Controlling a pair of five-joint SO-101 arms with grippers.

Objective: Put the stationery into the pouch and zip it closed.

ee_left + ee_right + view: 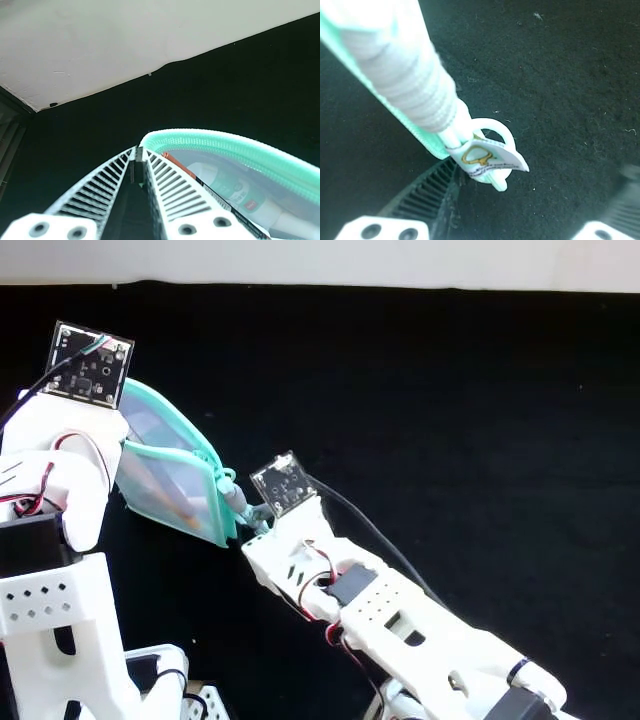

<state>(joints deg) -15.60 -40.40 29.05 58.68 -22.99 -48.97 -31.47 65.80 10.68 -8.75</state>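
Pouch [165, 475], mint-trimmed with clear sides, hangs tilted above the black table [450, 390] between the two arms. The left gripper [139, 150] has its ribbed fingers [170, 180] pinched together on one end of the pouch, right where the mint zip band begins. At the other end the right gripper [248, 523] sits just beside the zip pull [487, 150]. Its fingers [427, 197] are spread wide, with the pull near one of them and clear of the other.

From above, the left wrist's camera board [90, 365] covers the grasping point below it. The left wrist view looks through the clear side, where a pen [180, 167] and a green-and-white tube [235, 187] lie inside. It also takes in the pale wall [75, 40] beyond the table's far edge. The right wrist view brings out the pull's white ring, a small paper tag [485, 157] on it, and a thick pale cord above. How far the zip is drawn cannot be told.
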